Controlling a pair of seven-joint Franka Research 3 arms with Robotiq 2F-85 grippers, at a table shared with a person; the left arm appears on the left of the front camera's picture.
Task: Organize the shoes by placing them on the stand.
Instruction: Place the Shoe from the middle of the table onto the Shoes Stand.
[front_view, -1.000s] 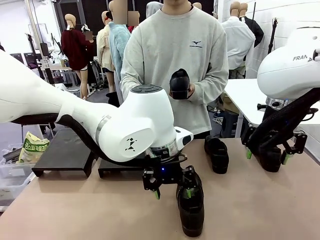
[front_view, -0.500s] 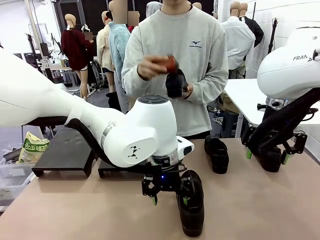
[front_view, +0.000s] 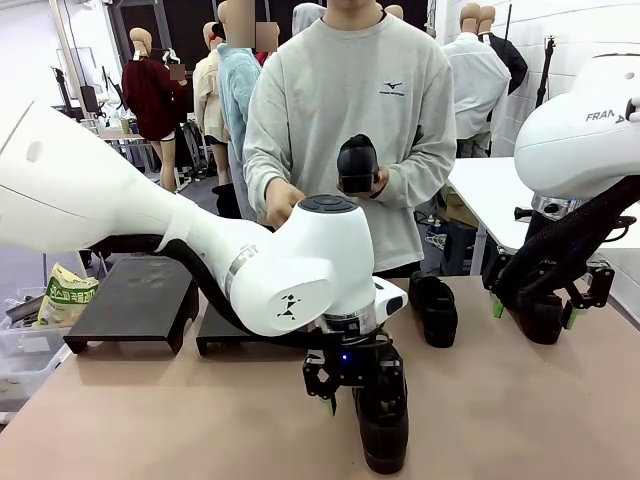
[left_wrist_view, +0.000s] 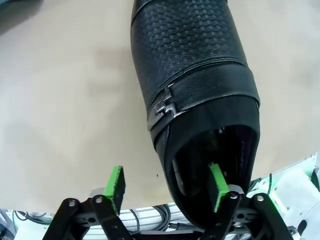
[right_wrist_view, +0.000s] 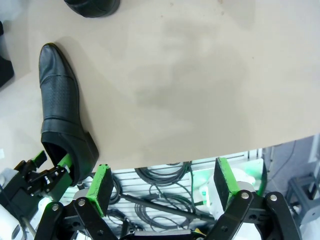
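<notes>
My left hand (left_wrist_view: 166, 190) stands spread astride one side wall of the shoe (left_wrist_view: 190, 65) lying on the worktop (left_wrist_view: 60, 100), one pad (left_wrist_view: 217, 192) inside its opening. I should close squarely on that wall, low down, before lifting toward the stand (front_view: 135, 298).

The right arm's (front_view: 585, 140) white housing shows the letters "FRAN".

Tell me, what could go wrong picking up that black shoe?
The left jaws straddle just one side wall of the black embossed leather shoe, one green pad inside its opening, so it might tilt or slip when lifted. The person's lower hand hangs close to the white left arm, which might bump it.
</notes>
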